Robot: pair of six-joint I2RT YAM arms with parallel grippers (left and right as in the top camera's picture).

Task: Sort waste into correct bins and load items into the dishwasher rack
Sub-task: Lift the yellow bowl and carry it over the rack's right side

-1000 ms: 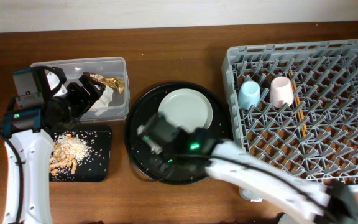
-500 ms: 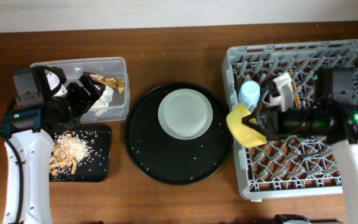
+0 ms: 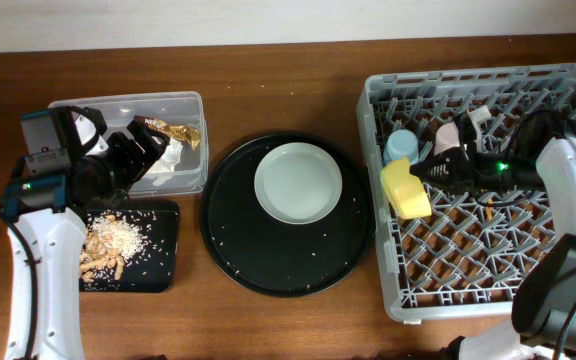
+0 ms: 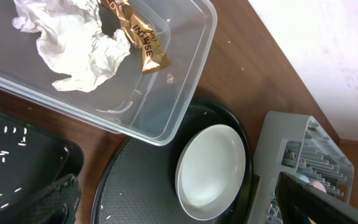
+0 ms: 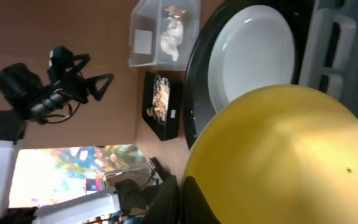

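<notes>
Your right gripper: jaws clamped on rim of yellow bowl. Bowl tilted on edge over left part of dishwasher rack, just beside light-blue cup; cannot tell if it touches pegs. Your left gripper: jaws wide apart, empty, above clear tub holding tissue and wrapper. Plate sits on round black tray.

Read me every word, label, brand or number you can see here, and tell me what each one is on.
Gold wrapper: white lettering, too creased and blurred to read.
White label on the clear tub: too small to read.
No other text shows.
</notes>
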